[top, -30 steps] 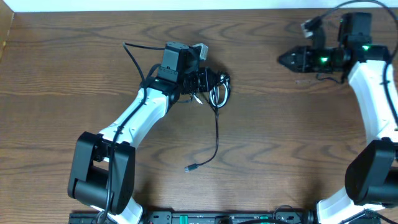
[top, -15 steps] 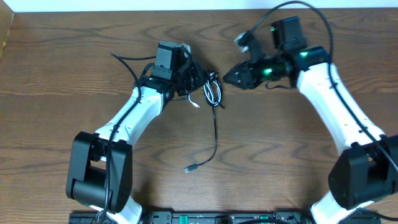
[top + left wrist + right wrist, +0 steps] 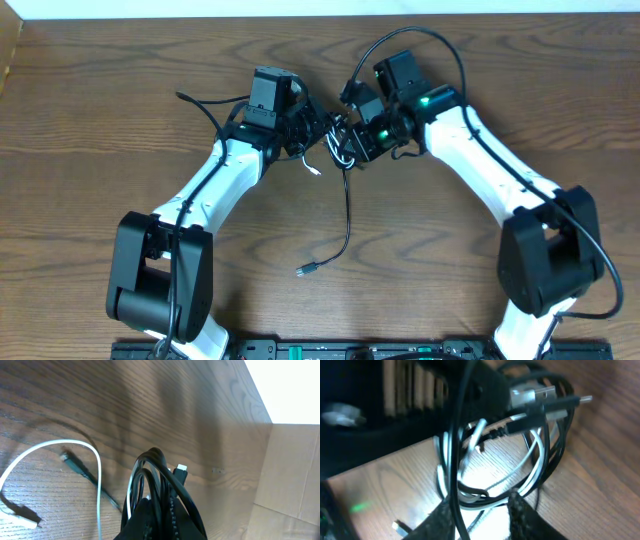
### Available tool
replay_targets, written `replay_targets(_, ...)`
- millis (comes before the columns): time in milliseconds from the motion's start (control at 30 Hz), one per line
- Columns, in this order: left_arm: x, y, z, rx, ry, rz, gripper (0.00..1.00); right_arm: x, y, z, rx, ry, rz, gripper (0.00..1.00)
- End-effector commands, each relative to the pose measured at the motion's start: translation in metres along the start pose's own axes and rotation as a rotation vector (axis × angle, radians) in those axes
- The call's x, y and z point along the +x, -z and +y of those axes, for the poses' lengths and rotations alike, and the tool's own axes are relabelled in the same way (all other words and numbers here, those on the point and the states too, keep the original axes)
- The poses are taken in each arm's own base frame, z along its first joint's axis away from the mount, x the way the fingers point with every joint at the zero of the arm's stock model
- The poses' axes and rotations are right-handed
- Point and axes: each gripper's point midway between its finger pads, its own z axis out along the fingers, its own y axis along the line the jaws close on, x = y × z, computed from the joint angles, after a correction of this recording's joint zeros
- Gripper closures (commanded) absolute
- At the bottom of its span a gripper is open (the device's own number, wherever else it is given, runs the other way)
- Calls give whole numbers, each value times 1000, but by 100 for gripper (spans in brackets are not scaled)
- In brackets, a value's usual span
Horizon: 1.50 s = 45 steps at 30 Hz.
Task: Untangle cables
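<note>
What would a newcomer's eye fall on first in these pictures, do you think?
The knot of black and white cables at the far middle of the table draws the eye, with the left fingers pinching it and the right fingers open over its loops. One black cable tail trails toward the near edge, ending in a plug.

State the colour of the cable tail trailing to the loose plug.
The cable tail is black; the overhead view shows it best.

Table (image 3: 100, 100): wood grain, smooth satin finish is seen. Black cable (image 3: 348, 215): smooth plastic jacket, glossy highlights noted in left wrist view. White cable (image 3: 99, 490): smooth, semi-gloss. Plug (image 3: 532, 394) at approx. 1 o'clock in right wrist view: bright metal shell. Arm shells (image 3: 215, 185): white glossy plastic.
</note>
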Motion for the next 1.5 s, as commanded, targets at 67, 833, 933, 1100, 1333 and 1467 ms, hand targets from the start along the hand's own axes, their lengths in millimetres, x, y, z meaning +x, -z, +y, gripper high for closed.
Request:
replay_targets(67, -6, 1, -2, 1, 4, -16, 92, -2, -3, -5, 23, 2, -5, 84)
replay_targets(833, 43, 43, -86, 596, -608, 241, 93, -3, 71, -144, 173, -403, -177, 99)
replay_targets(933, 38, 59, -107, 701, -599, 241, 93, 2, 70, -142, 171, -387, -153, 99)
replay_targets(1100, 28, 81, -139, 812, -603, 197, 92, 20, 64, -132, 158, -330, -63, 99)
replay_targets(1333, 5, 104, -158, 873, -554, 119, 93, 49, 62, -137, 214, -338, 41, 99)
replay_targets(1467, -22, 115, -153, 861, -456, 64, 93, 68, 57, -145, 261, -358, 92, 99)
